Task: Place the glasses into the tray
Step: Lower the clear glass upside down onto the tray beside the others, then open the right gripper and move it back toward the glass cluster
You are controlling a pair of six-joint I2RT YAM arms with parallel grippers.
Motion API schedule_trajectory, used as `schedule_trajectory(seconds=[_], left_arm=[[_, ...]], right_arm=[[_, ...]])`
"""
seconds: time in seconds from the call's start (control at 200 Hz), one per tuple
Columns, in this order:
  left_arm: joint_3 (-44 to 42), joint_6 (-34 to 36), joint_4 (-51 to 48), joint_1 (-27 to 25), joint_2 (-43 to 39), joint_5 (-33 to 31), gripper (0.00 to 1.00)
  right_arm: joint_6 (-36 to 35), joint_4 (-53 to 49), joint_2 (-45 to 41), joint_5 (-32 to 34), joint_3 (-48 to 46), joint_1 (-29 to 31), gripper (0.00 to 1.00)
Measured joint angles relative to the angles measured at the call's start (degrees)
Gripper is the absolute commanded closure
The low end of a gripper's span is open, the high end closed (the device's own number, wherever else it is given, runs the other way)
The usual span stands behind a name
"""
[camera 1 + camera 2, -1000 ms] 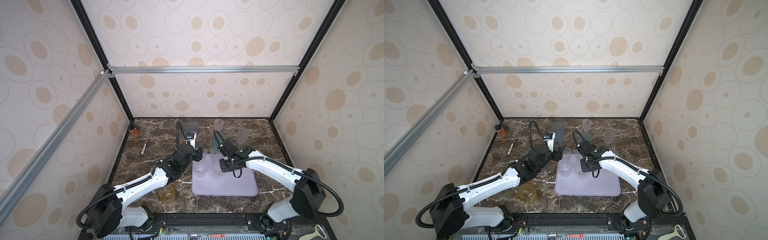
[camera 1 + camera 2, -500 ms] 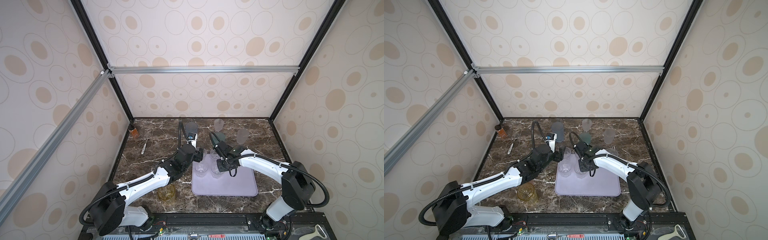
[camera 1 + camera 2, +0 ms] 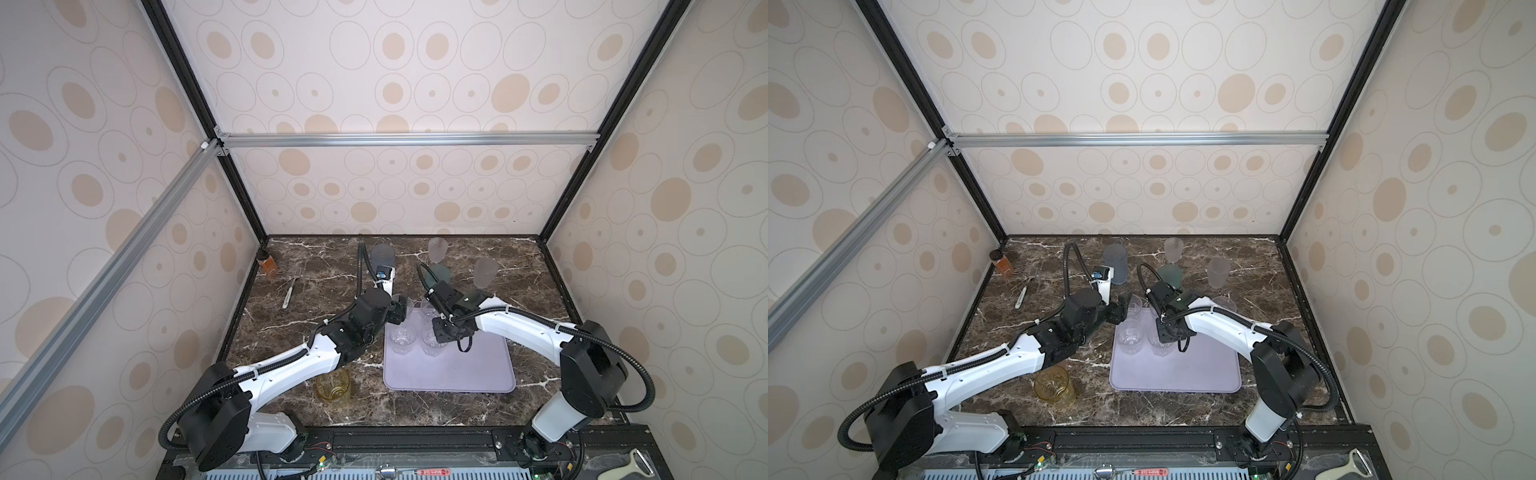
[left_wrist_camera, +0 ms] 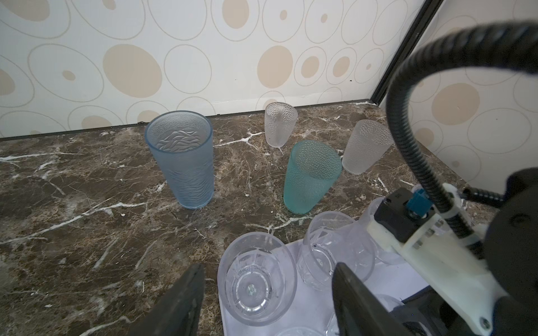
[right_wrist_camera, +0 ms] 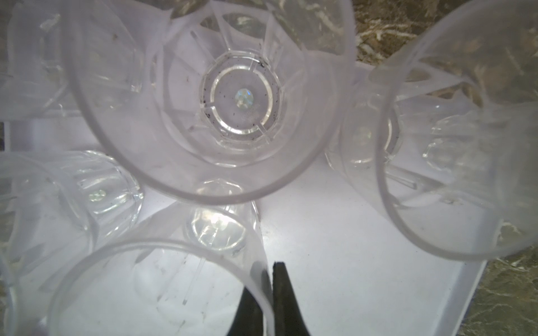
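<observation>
Swung inward since a second ago, the right arm's (image 3: 528, 328) elbow sits nearer the lavender tray (image 3: 478, 374). A clear glass (image 5: 131, 291) stands at that tray's far left end among other clear glasses (image 3: 402, 337), its wall pinched tight by the right gripper (image 5: 270, 272). The left gripper (image 4: 267, 266) straddles the corner glass (image 4: 256, 291), fingers apart, not touching. Blue-grey glass (image 3: 382, 254), teal glass (image 3: 440, 273), two frosted glasses (image 3: 484, 272) and amber glass (image 3: 332, 384) stand outside on the marble (image 3: 415, 407).

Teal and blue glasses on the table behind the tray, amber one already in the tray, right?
No: the amber glass stands on the table beside the tray, not in it, as both top views show. The teal glass and blue glass stand behind it.
</observation>
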Motion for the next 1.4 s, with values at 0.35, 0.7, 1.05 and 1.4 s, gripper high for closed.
schedule_trajectory(seconds=[0.35,0.7,1.05,1.4], left_arm=[[0.0,0.0,0.0,0.0,0.0,0.0,0.31],[0.0,0.0,0.0,0.0,0.9,-0.1,0.3],[2.6,5.8,-0.9,0.0,1.5,-5.8,0.26],[5.3,15.3,5.4,-0.1,4.1,-11.4,0.17]], right_arm=[[0.0,-1.2,0.6,0.5,1.1,0.0,0.82],[0.0,-3.5,-1.5,0.1,4.1,0.0,0.71],[-2.6,-1.5,-5.7,1.3,12.6,-5.0,0.69],[-3.8,3.2,-5.3,1.6,17.6,-11.0,0.67]])
